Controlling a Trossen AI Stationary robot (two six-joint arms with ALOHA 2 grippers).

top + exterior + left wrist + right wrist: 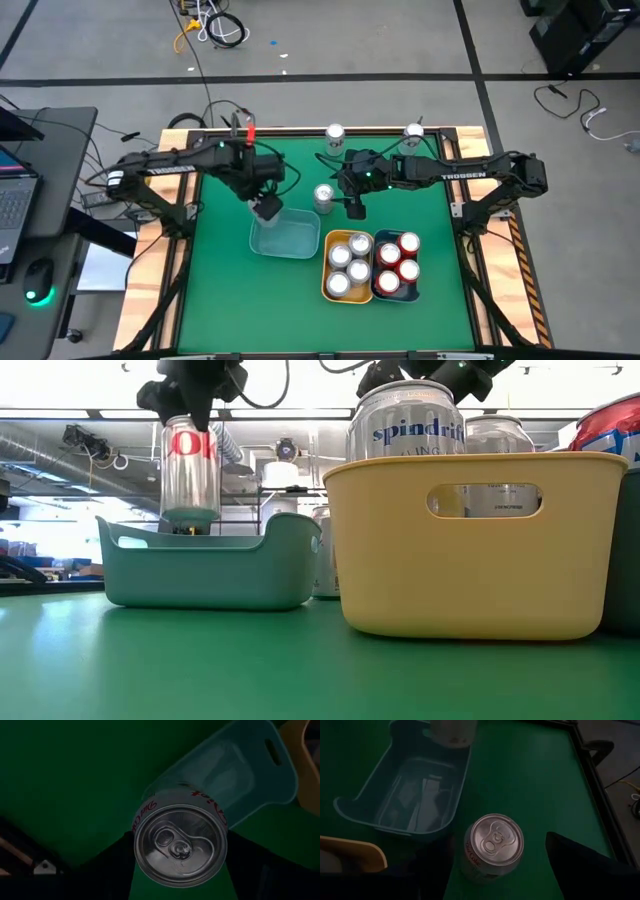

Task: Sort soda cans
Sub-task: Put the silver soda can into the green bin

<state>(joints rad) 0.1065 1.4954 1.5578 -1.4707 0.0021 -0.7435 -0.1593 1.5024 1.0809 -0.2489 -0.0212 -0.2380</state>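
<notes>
I have the left claw clenched around a silver Diet Coke can, held upright with its long axis vertical, hanging over the far-left corner of the teal bin. In the low view its base sits just above the bin's rim, not yet inside, so I judge the coming move is a straight drop down that axis into the bin, which looks to hold no cans so far.

My right claw hovers over the green surface with its fingers spread, higher than the top of a second Diet Coke can that stands upright off to its left; I see no contact, so I'd call it released. That can stands on the surface just beside the teal bin's far-right corner, nearer the right arm than the left.

The yellow bin already holds silver cans, the dark blue bin beside it red ones, and two more cans wait at the far edge.
</notes>
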